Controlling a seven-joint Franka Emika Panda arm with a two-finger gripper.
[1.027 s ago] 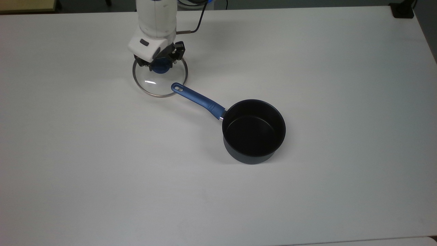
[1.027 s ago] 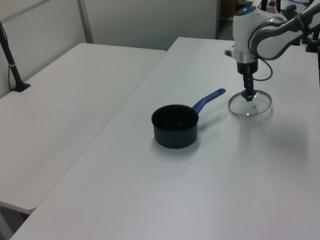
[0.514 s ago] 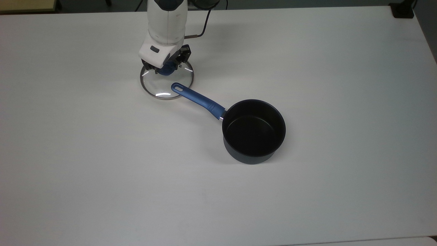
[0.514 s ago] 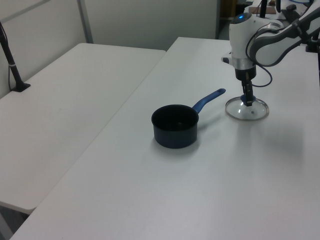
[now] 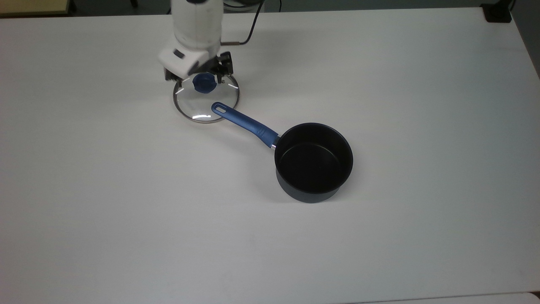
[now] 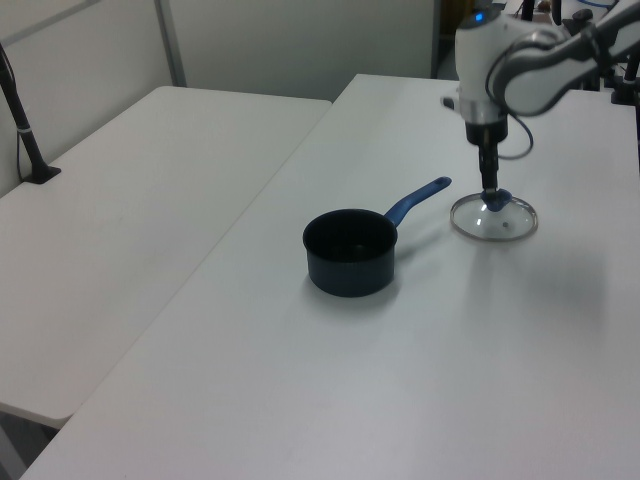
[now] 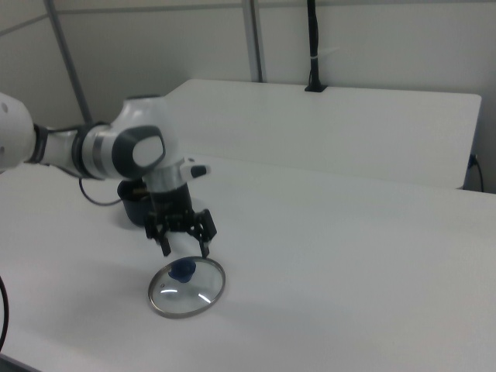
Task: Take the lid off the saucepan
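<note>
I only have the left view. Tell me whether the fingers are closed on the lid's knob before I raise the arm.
Observer: They are open. In the right view the fingers stand spread to either side above the blue knob, clear of it.
Operator: Now check that the lid sits flat.
Observer: In the right view the lid lies flat on the table, with its metal rim down all round.
Operator: Give me the handle against the lid.
Observer: In the top view the tip of the handle of the saucepan overlaps the lid's rim in the picture. I cannot tell whether they touch.
</note>
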